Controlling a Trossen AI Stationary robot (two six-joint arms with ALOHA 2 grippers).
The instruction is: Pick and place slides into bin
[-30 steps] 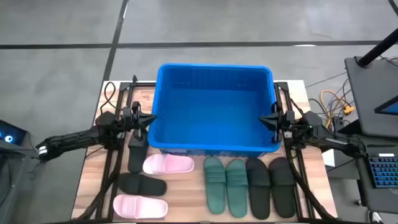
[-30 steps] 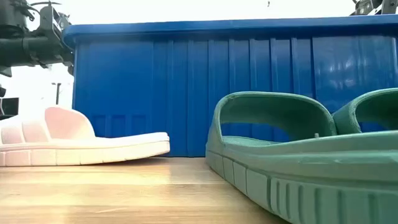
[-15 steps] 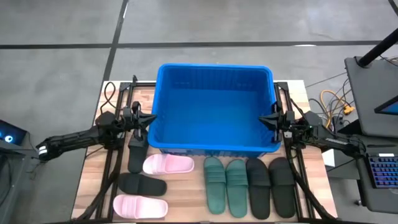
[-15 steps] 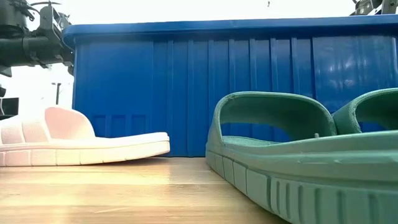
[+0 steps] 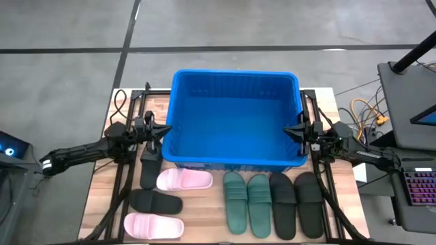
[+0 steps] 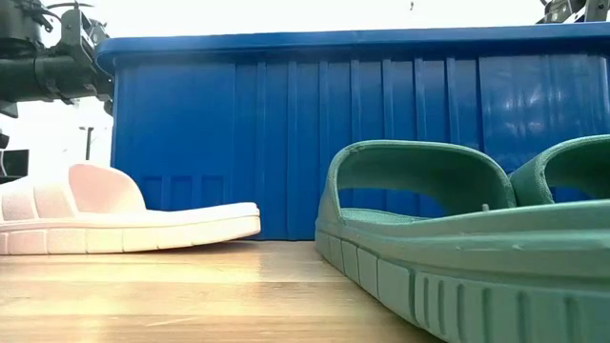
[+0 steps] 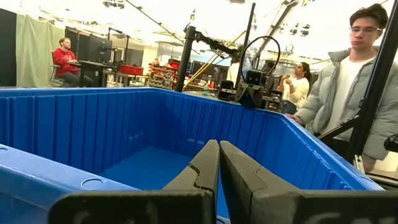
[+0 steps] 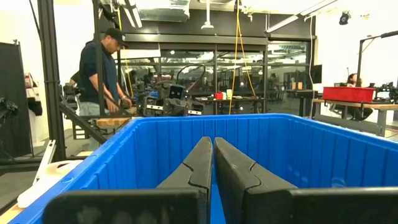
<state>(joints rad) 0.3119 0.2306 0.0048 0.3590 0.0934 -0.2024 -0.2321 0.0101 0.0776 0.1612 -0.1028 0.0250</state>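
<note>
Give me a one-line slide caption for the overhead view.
Empty blue bin flanked by the left gripper and right gripper, both shut, with eight slides lined up on the table.

Eight slides by the one blue bin (image 5: 235, 82): two pink slides (image 5: 184, 180), two green slides (image 5: 236, 201), four black slides (image 5: 283, 201), two claws

A glossy blue plastic bin (image 5: 235, 156) with ribbed walls is seen on a pale, smooth wood-grain tabletop (image 5: 204, 214). The slides (image 5: 248, 201) appear as matt foam, ridged along the soles. Matt dark tool fingers (image 7: 205, 165) are shown.
</note>
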